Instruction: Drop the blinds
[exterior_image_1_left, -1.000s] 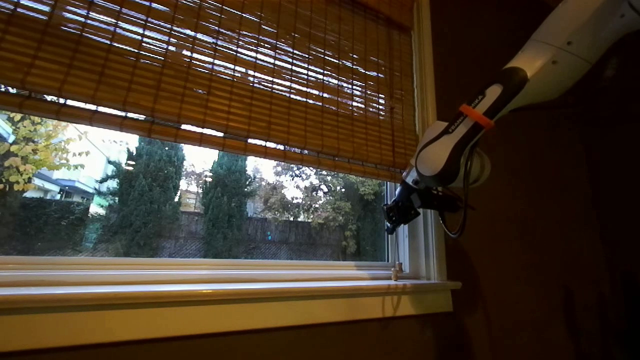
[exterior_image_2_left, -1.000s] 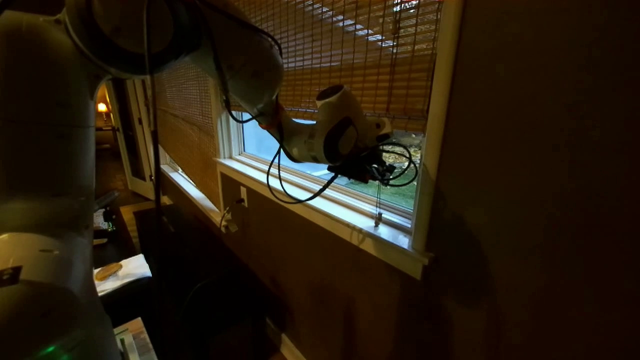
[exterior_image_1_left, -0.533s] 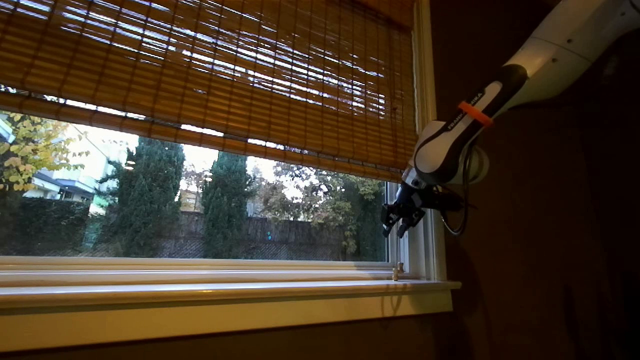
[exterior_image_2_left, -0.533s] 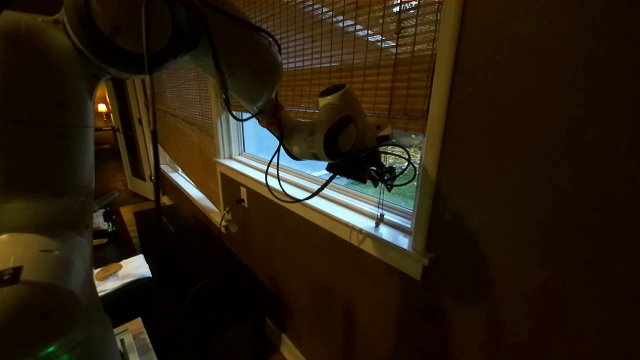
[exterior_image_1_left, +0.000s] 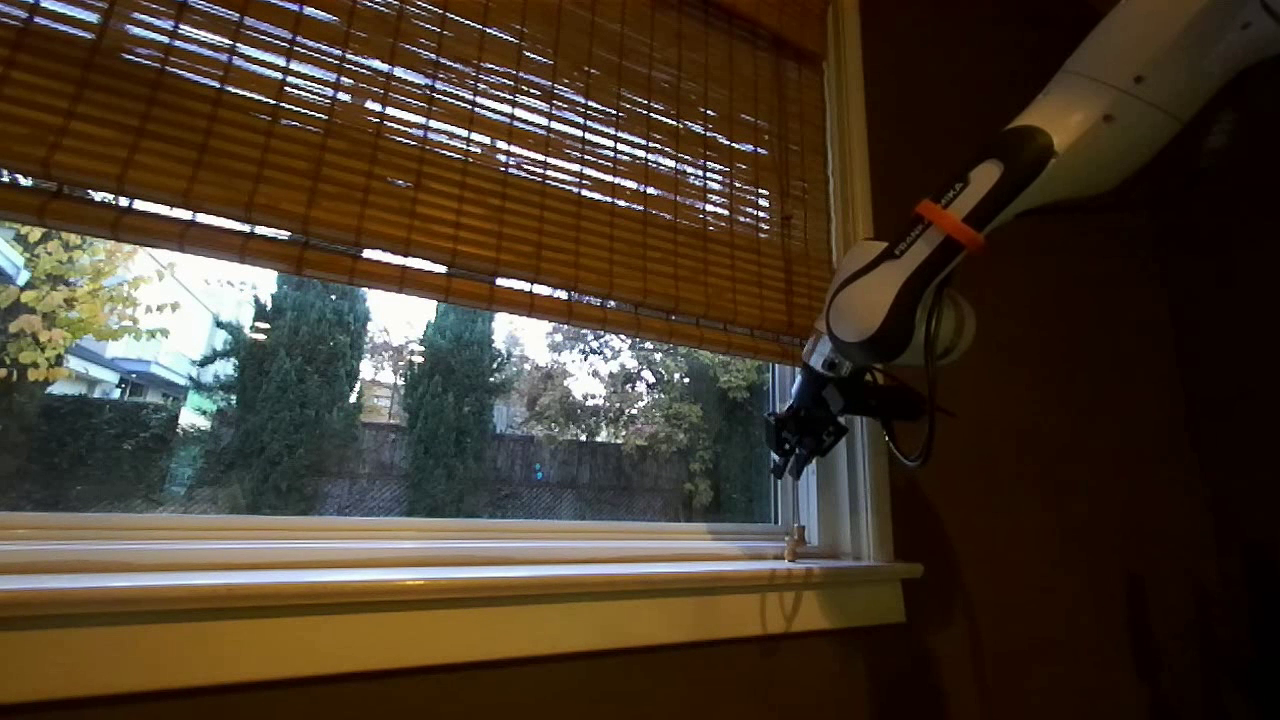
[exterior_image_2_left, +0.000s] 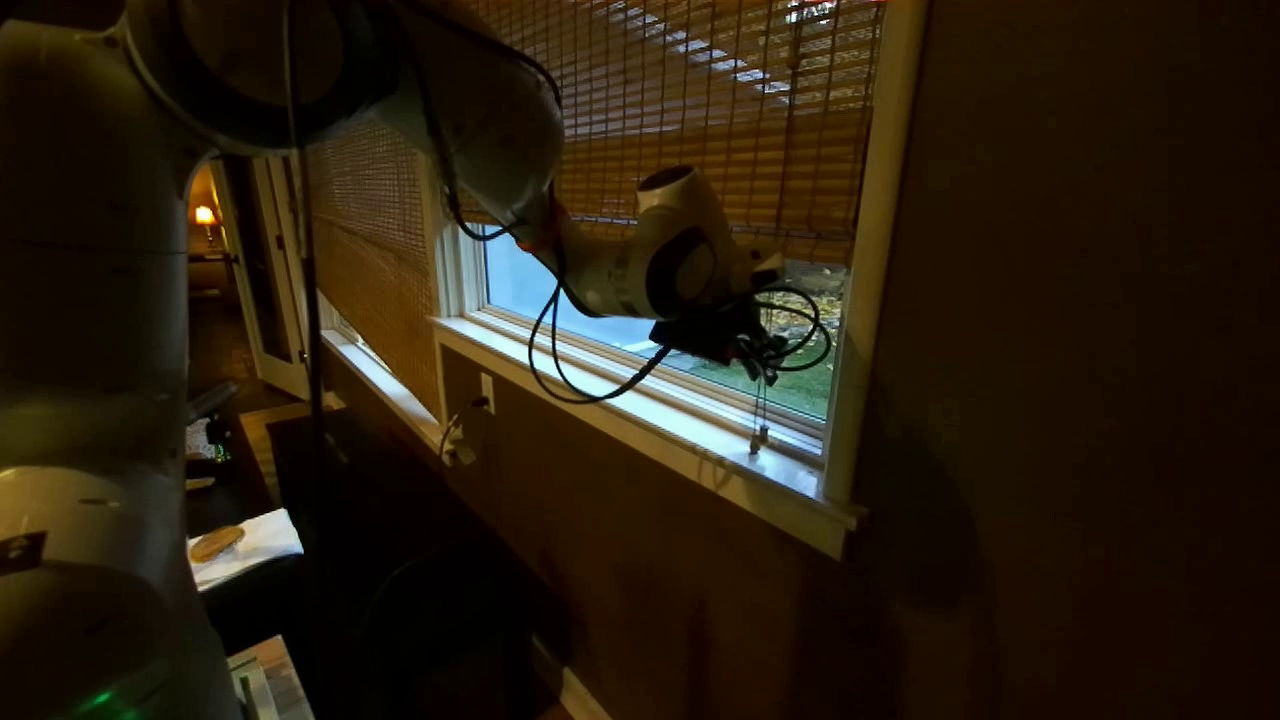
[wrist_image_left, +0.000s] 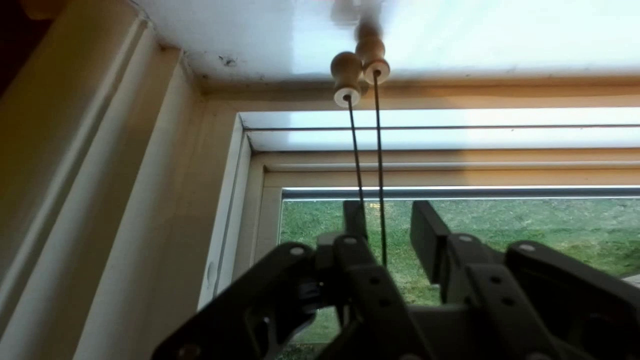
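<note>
The blinds (exterior_image_1_left: 450, 190), a brown woven shade of thin slats, hang partway down the window in both exterior views (exterior_image_2_left: 820, 170). Their lower edge is well above the sill. Two thin dark cords (wrist_image_left: 380, 165) run down to small wooden knobs (wrist_image_left: 346, 75) at the sill; the knobs also show in both exterior views (exterior_image_1_left: 793, 545) (exterior_image_2_left: 757, 440). My gripper (wrist_image_left: 389, 220) is partly open below the blinds' lower corner (exterior_image_1_left: 788, 472) (exterior_image_2_left: 765, 378). Both cords pass by the left finger in the wrist view, one across its tip and one in the gap. I cannot tell whether they touch it.
The white sill (exterior_image_1_left: 450, 580) runs below the gripper, and the window's side frame (exterior_image_1_left: 862, 480) and dark wall (exterior_image_1_left: 1050, 500) stand close by it. A cable loop (exterior_image_2_left: 600, 400) hangs from the arm. Another shaded window (exterior_image_2_left: 370, 210) and an outlet (exterior_image_2_left: 487, 392) are further along.
The gripper looked shut a second ago, spread wide half a second ago, and is now narrower but open. The arm has barely moved. The blinds hang at the same height.
</note>
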